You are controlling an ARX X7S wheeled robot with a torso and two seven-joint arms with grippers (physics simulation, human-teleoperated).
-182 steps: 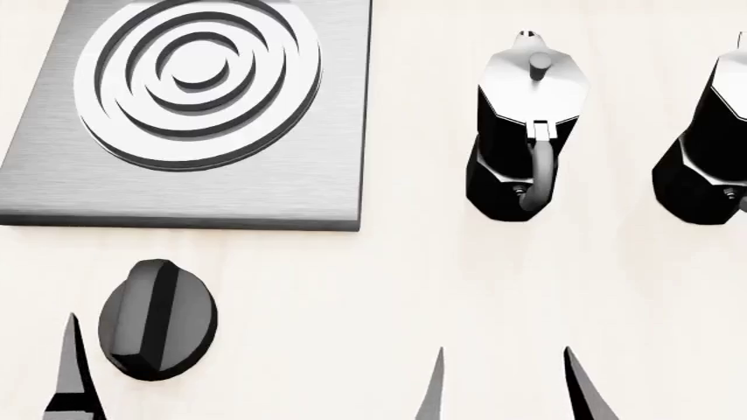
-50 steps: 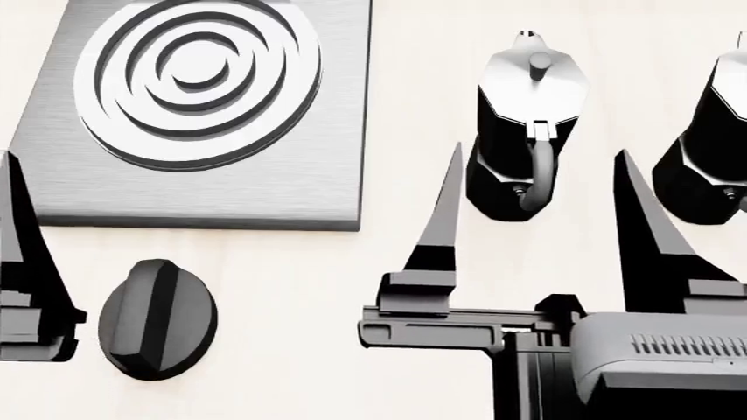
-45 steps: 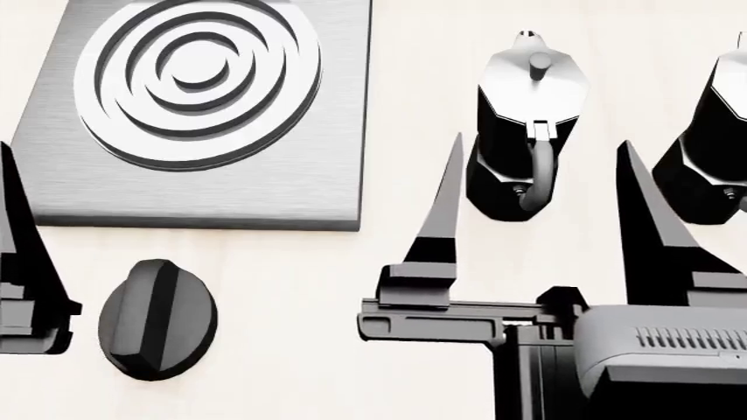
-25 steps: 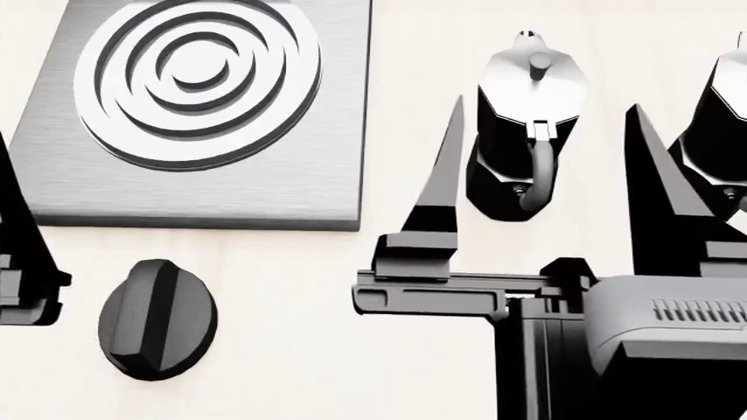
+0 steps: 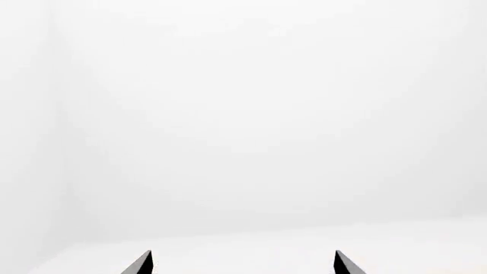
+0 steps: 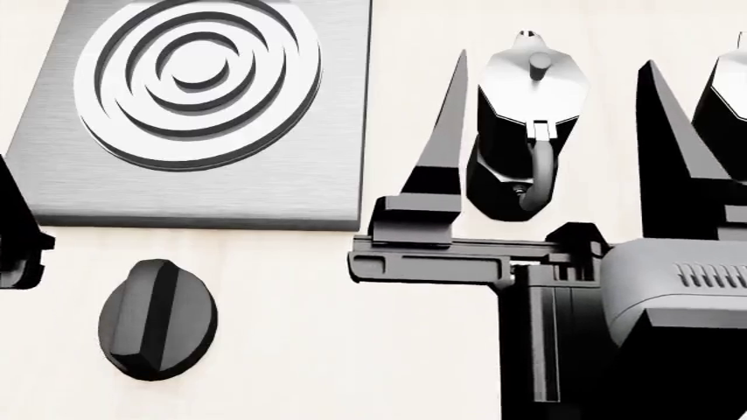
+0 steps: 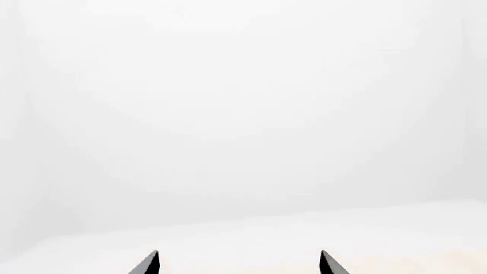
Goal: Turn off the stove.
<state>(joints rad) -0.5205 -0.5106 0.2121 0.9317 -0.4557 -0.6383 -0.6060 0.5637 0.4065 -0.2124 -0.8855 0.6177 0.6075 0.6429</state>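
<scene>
Lying on the pale worktop (image 6: 303, 350), brushed-metal stove (image 6: 198, 114) with ridged black knob (image 6: 157, 318); both end effectors (image 6: 548, 70) (image 5: 243, 264) spread wide, empty.

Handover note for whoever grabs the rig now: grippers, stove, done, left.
Right gripper: open, empty, raised over the counter in front of the black-and-silver moka pot.
Left gripper: open, empty; in the head view only one finger shows, at the left edge.
Flat grey brushed-metal stove plate with ringed burner sits far left; its round black ridged knob lies on the counter just in front of it, untouched.
Done: nothing on the knob.
Left: bring a gripper to the knob, probably the left, then grip and turn it off.
</scene>
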